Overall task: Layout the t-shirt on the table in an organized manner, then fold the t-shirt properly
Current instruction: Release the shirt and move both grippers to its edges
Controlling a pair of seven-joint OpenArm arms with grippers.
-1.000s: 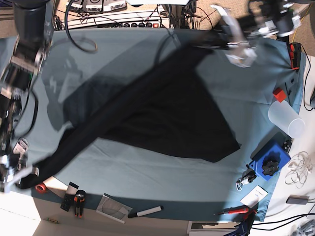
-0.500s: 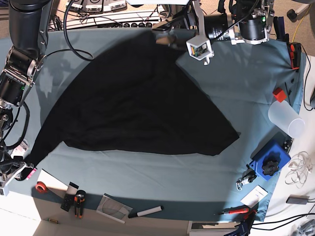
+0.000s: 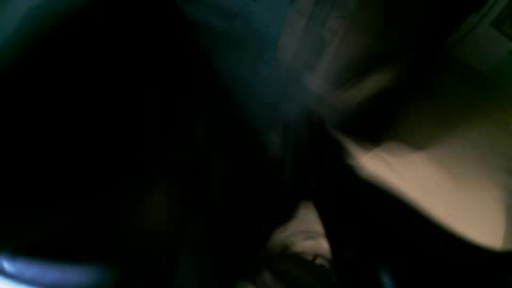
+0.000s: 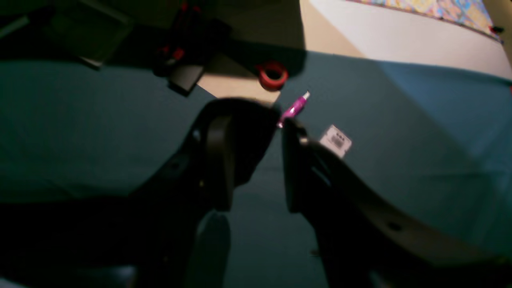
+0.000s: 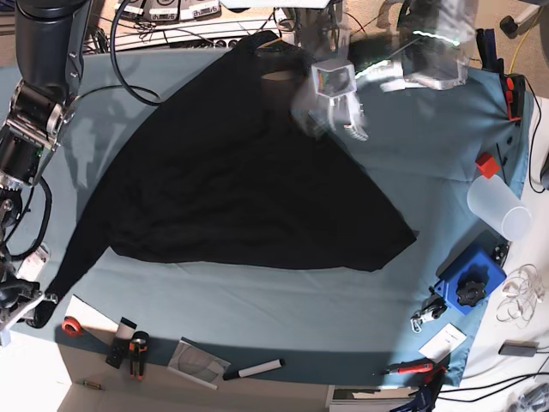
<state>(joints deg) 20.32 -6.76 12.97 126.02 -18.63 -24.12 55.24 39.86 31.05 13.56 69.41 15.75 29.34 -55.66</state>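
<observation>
The t-shirt (image 5: 240,180) is spread across the middle of the bench (image 5: 446,154), one corner trailing to the near left edge. The right gripper (image 4: 256,160) is seen with jaws apart, grasping nothing. The left gripper (image 5: 339,107) is blurred above the shirt's far edge; its state cannot be told.

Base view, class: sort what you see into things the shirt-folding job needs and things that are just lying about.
Belongs to the job:
- t-shirt, spread black
- table, teal cover
- left gripper
- right gripper, open fingers

Just lying about:
- red tape roll
- white marker
- blue box
- clear cup
- purple pen
</observation>
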